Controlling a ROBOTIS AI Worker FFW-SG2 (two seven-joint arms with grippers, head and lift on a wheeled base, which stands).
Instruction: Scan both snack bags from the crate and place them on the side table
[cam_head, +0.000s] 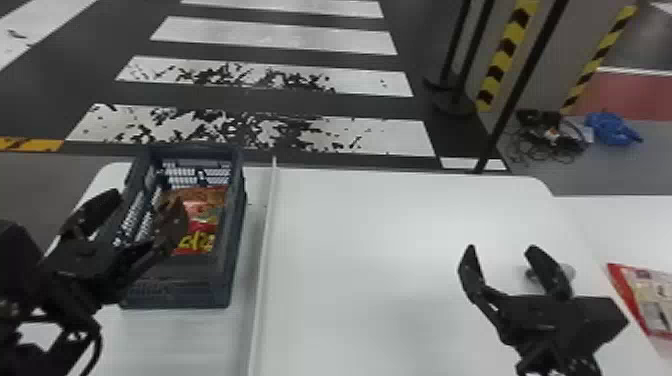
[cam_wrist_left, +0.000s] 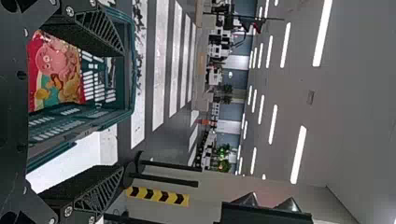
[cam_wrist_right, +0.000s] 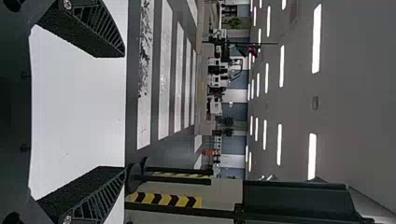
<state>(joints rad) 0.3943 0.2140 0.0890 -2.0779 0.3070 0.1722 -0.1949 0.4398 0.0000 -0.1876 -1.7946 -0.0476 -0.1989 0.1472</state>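
Observation:
My left gripper (cam_head: 145, 202) stands open over the left part of the crate (cam_head: 237, 240), one finger in front of the snack bag inside. That red and orange snack bag (cam_head: 205, 200) lies in the crate; in the left wrist view the bag (cam_wrist_left: 56, 70) shows within the crate (cam_wrist_left: 123, 114), beside the open left gripper (cam_wrist_left: 123, 112). My right gripper (cam_head: 505, 250) is open above the right part of the white table, holding nothing; its spread fingers frame bare tabletop in the right wrist view, around the gripper's gap (cam_wrist_right: 125, 112). Another red snack bag (cam_head: 645, 300) lies on the side table at the right.
A small grey round object (cam_head: 567, 271) is partly hidden behind the right gripper's finger. A thin raised strip (cam_head: 267, 225) runs along the white table (cam_head: 360, 225) right of the crate. Black posts (cam_head: 520, 85) stand beyond the table.

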